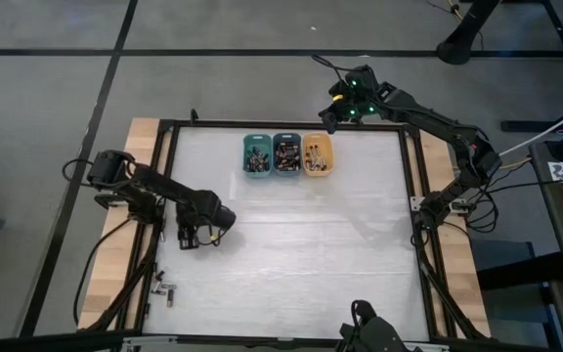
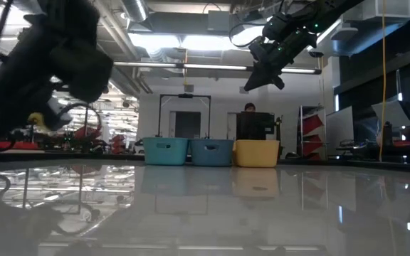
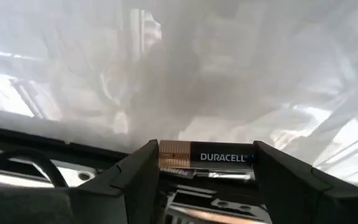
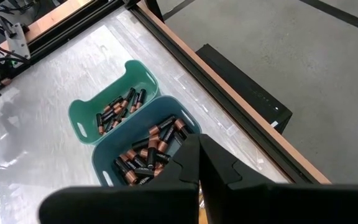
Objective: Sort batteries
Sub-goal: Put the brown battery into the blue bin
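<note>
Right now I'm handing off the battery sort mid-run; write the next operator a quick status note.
Left gripper: low over the table's left side, fingers shut on one Duracell battery held crosswise between them.
Right gripper: raised above the far edge of the table, over the bins, fingers shut, nothing visible in them.
Bins: teal bin, blue bin and orange bin sit side by side at the far middle, all already holding batteries.
Done: most cells are binned.
Left: carry the held battery to its bin and drop it. A few other loose cells can be made out on the table top.
</note>
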`<state>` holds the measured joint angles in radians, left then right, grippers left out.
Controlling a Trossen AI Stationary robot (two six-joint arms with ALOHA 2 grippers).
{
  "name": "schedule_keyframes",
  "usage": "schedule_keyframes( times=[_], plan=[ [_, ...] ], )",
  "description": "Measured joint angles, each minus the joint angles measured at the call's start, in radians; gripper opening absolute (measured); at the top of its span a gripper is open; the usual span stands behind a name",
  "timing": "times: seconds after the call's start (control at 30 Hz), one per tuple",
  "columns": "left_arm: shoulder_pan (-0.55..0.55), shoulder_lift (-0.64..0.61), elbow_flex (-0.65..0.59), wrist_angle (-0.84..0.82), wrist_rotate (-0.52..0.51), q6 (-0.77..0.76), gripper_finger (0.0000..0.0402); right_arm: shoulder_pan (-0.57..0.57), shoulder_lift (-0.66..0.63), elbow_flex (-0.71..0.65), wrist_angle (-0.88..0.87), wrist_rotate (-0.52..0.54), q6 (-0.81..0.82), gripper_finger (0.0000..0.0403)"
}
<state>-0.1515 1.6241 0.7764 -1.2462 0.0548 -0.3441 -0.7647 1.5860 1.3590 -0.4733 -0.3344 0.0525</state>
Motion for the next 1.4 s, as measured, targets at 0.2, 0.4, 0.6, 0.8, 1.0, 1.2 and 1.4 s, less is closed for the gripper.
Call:
schedule_keyframes(
  times=[0.2, 0.4, 0.6, 0.8, 1.0, 1.2, 1.4],
  plan=[
    [0.065, 0.0, 0.094, 0.0, -0.027, 0.012, 0.0224, 0.0, 0.0, 0.0, -0.002, -0.025, 0.001, 0.0],
    [0.17, 0.0, 0.195, 0.002, -0.1, 0.048, 0.0223, 0.0, 0.0, 0.0, -0.041, -0.026, -0.007, 0.0],
    [0.292, 0.0, 0.319, 0.053, -0.162, 0.064, 0.0222, 0.0, 0.0, 0.0, -0.078, -0.026, -0.035, 0.0],
    [0.402, -0.001, 0.432, 0.252, -0.166, 0.064, 0.0222, -0.002, 0.0, 0.0, -0.077, -0.026, -0.035, 0.0],
    [0.505, 0.015, 0.516, 0.561, -0.159, 0.064, 0.0222, -0.002, 0.0, 0.0, -0.078, -0.026, -0.035, 0.0],
    [0.589, 0.144, 0.633, 0.702, -0.092, 0.106, 0.0222, -0.002, 0.0, 0.0, -0.062, -0.017, -0.034, 0.0],
    [0.623, 0.281, 0.754, 0.707, -0.053, 0.204, 0.0222, -0.002, 0.0, 0.0, -0.039, 0.014, -0.007, 0.0]
  ],
)
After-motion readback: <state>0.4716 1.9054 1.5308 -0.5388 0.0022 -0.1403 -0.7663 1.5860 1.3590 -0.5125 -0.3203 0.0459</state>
